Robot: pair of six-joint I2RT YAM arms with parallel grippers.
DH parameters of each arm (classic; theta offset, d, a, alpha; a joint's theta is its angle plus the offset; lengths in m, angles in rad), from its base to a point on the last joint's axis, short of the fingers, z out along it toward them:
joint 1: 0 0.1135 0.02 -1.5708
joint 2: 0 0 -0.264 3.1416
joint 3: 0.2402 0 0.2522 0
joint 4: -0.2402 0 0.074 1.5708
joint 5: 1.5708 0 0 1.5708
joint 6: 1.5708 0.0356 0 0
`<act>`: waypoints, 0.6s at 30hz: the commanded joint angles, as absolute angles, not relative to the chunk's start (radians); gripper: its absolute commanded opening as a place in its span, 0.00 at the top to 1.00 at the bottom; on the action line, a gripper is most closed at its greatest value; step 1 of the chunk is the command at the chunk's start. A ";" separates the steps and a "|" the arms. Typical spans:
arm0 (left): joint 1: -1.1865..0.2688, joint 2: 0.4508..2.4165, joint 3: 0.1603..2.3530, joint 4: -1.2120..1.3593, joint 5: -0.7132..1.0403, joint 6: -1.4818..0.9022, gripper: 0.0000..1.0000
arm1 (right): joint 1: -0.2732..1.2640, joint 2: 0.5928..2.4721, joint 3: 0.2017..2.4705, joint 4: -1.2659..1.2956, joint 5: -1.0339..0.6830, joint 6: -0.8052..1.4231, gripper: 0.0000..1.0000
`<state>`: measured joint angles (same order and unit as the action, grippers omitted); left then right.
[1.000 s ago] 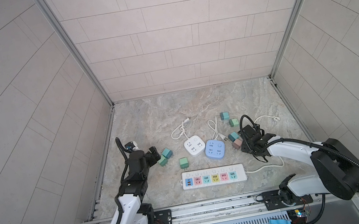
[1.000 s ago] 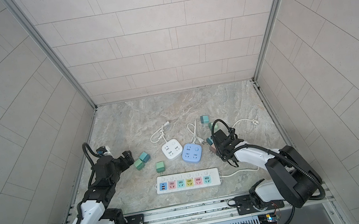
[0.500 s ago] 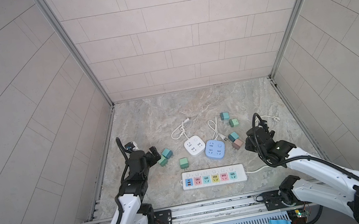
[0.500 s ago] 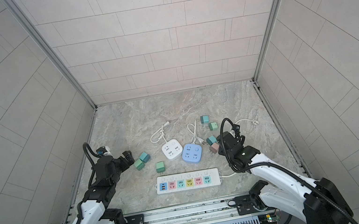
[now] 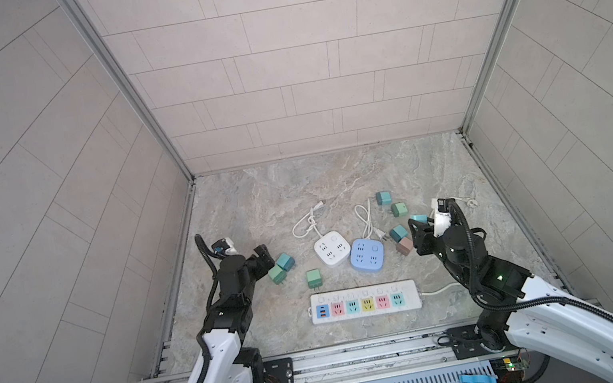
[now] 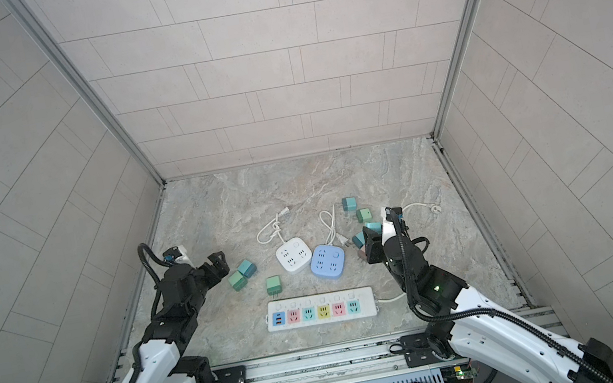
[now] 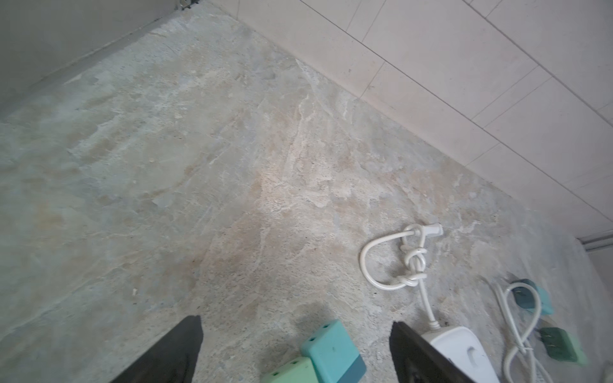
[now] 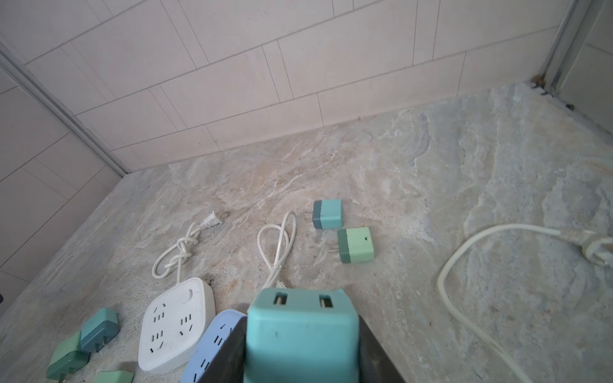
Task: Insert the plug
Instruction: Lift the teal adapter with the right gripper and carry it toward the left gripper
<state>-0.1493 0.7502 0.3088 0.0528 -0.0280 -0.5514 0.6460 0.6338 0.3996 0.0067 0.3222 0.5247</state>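
My right gripper (image 8: 302,318) is shut on a teal cube plug (image 8: 302,335), whose two slots face the camera. In both top views this plug (image 5: 419,219) (image 6: 373,227) is held above the floor, right of the blue socket cube (image 5: 368,254). The white power strip (image 5: 365,300) with coloured sockets lies near the front edge. The left gripper (image 7: 295,323) is open just above a teal plug (image 7: 331,351) and a green plug (image 7: 292,371) that lie on the floor. In a top view that gripper (image 5: 264,256) is at the left.
A white socket cube (image 5: 332,248) with a knotted cord sits beside the blue one. Loose plugs lie around: teal (image 5: 383,197), green (image 5: 399,209), pinkish (image 5: 404,245) and green (image 5: 313,278). A white cable (image 8: 464,258) curves along the right. Tiled walls enclose the floor.
The right arm has risen from lying low across the floor, with its gripper still by the right-hand plugs and the teal plug in it. The left arm has barely moved.
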 commanded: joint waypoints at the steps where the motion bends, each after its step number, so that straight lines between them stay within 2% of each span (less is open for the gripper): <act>1: -0.150 0.755 0.311 0.134 0.138 -0.563 0.04 | 0.649 0.572 0.353 0.178 0.274 0.346 0.76; 2: -0.150 0.756 0.328 0.118 0.162 -0.561 0.00 | 0.650 0.555 0.338 0.200 0.265 0.316 0.76; 4: -0.150 0.764 0.363 0.089 0.201 -0.557 0.00 | 0.650 0.513 0.301 0.238 0.247 0.258 0.76; 5: -0.150 0.770 0.384 0.077 0.233 -0.545 0.00 | 0.650 0.488 0.281 0.256 0.183 0.196 0.76; 7: -0.151 0.770 0.414 0.067 0.304 -0.538 0.00 | 0.649 0.438 0.260 0.247 0.087 0.118 0.81; 9: -0.160 0.804 0.434 0.070 0.377 -0.546 0.00 | 0.649 0.390 0.243 0.238 0.045 0.096 0.83; 12: -0.215 0.788 0.462 0.050 0.415 -0.532 0.07 | 0.649 0.361 0.207 0.264 -0.036 0.040 0.86; 14: -0.285 0.782 0.498 -0.011 0.382 -0.497 0.12 | 0.653 0.371 0.186 0.295 -0.101 -0.010 0.86; 18: -0.431 0.742 0.578 -0.146 0.297 -0.431 0.19 | 0.718 0.435 0.182 0.327 -0.115 -0.089 0.88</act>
<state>-0.3664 0.7685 0.5137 -0.0498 0.3283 -0.4950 0.6807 0.4107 0.1806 0.2611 -0.0456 0.0166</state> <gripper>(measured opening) 0.818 0.455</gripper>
